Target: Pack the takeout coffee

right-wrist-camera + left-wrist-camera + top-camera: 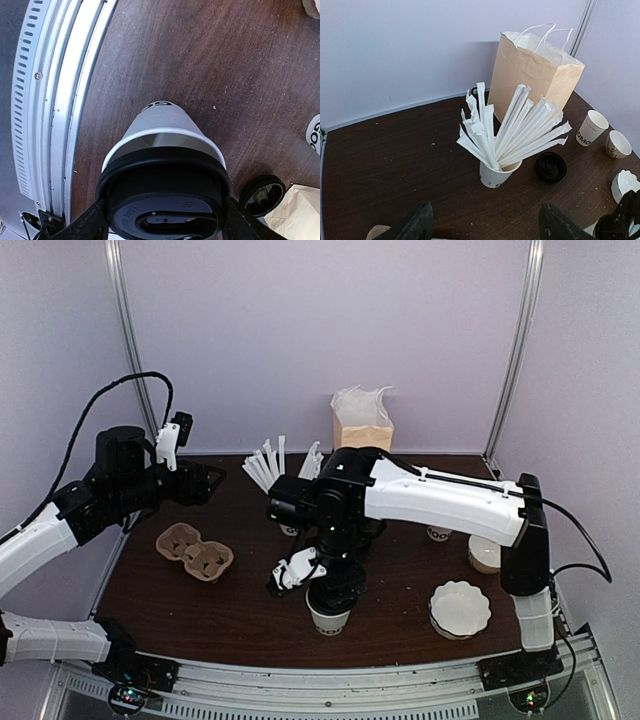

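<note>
Takeout coffee (165,145): upright on the surface (200,60) near its front edge; black lid askew over the open rim.
My right hand (165,222): wide, one finger at each side of the lid; pressing or merely beside it, I cannot tell.
My left hand (485,225): wide, holding nothing; raised, facing the straw cup (499,175).
Risk: lifting by the lid alone could pop it off or tip the cup; the paper bag (362,425) stands well apart, so a loose hold might slip on the way.

The takeout coffee (160,122) is showing matt white paper, its lid (165,202) is gleaming black plastic, and the table (225,60) is looking like scuffed dark wood.
</note>
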`<action>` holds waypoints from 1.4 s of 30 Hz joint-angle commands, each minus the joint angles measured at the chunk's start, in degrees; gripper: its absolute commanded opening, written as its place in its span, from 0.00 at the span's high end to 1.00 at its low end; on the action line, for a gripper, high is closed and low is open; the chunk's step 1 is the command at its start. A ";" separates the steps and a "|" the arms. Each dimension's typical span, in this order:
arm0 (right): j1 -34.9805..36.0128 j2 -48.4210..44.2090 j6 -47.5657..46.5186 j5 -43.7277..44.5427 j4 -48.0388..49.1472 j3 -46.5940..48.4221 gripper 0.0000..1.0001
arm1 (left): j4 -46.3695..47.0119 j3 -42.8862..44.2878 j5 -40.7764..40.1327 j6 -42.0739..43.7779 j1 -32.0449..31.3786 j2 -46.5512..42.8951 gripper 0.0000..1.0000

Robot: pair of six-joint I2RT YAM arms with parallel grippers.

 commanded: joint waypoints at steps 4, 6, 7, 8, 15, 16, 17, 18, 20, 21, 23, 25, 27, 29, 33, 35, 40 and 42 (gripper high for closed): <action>0.68 1.26 0.67 -0.18 -0.96 2.09 0.23 | 3.67 -0.57 0.74 -0.63 0.12 -0.19 0.23; 0.77 1.53 0.77 -0.07 -1.03 2.45 0.23 | 3.70 -0.65 0.84 -0.68 0.12 -0.22 0.24; 0.77 1.64 0.82 -0.12 -0.93 2.51 0.23 | 3.76 -0.66 0.83 -0.68 0.12 -0.12 0.24; 0.82 1.71 0.78 -0.03 -0.99 2.58 0.23 | 3.77 -0.66 0.87 -0.71 0.12 -0.15 0.23; 0.87 2.12 0.95 0.44 -0.83 2.74 0.21 | 3.65 -0.57 1.08 -0.68 0.13 0.00 0.24; 0.88 2.19 0.96 0.53 -0.90 2.71 0.21 | 3.68 -0.57 1.08 -0.68 0.12 -0.04 0.23; 0.89 2.15 0.95 0.43 -0.98 2.70 0.21 | 3.62 -0.57 1.08 -0.68 0.12 -0.14 0.23; 0.93 2.12 0.95 0.36 -1.06 2.69 0.20 | 3.66 -0.57 1.08 -0.68 0.12 -0.11 0.24; 0.99 2.06 0.95 0.23 -1.14 2.67 0.19 | 3.68 -0.57 1.16 -0.68 0.12 -0.10 0.23; 1.02 2.06 1.02 0.34 -1.06 2.69 0.19 | 3.68 -0.57 1.17 -0.68 0.12 -0.04 0.24; 0.96 2.14 1.10 0.49 -1.04 2.74 0.18 | 3.62 -0.57 1.17 -0.68 0.12 0.05 0.24; 1.05 2.11 1.12 0.71 -0.96 2.78 0.17 | 3.72 -0.61 1.17 -0.72 0.12 0.06 0.24; 1.06 1.90 1.12 0.79 -1.03 2.86 0.16 | 3.75 -0.66 1.17 -0.77 0.12 0.10 0.24; 1.07 1.63 1.12 0.96 -1.17 3.02 0.15 | 3.75 -0.66 1.17 -0.77 0.12 0.24 0.24; 1.04 -0.31 1.00 0.94 -1.39 3.19 0.14 | 3.76 -0.66 1.17 -0.56 0.12 0.56 0.24; 1.04 -2.09 0.78 0.99 -1.63 2.89 0.13 | 3.88 -0.59 1.17 -0.17 0.12 0.87 0.23; 0.59 -8.18 0.51 0.63 -2.07 0.59 0.10 | 4.15 -0.02 5.41 0.14 0.12 3.49 0.23; 0.02 -10.90 0.69 0.60 -1.83 -1.19 0.09 | 3.10 0.93 6.78 -0.48 -0.01 5.45 0.24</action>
